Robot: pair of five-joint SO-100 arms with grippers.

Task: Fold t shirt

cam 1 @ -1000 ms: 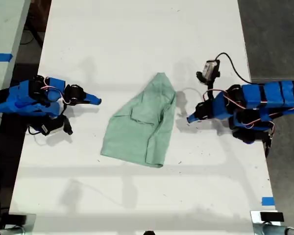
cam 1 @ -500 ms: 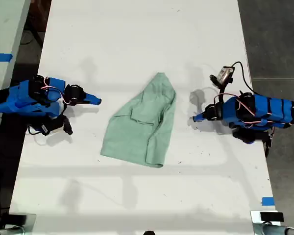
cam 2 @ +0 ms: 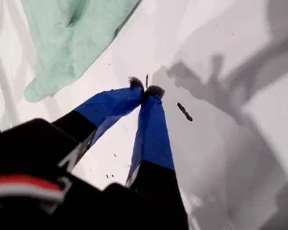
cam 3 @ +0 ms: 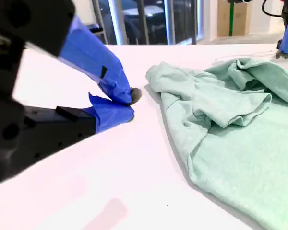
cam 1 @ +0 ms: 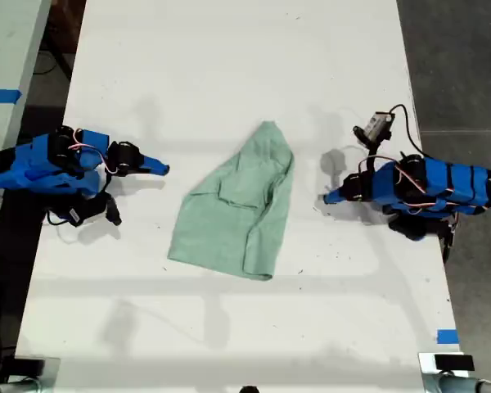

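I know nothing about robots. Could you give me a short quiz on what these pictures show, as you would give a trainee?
1. True or false: my first hand is gripping the t shirt.
2. Multiple choice: in the exterior view, the t shirt lies A) between my two hands, touching neither; B) draped over one hand; C) hanging off the table's edge.
3. Fill in the blank: my second hand is ____ (open or shut).

Key:
1. False. It is shut on nothing, with the cloth off to one side.
2. A.
3. Shut.
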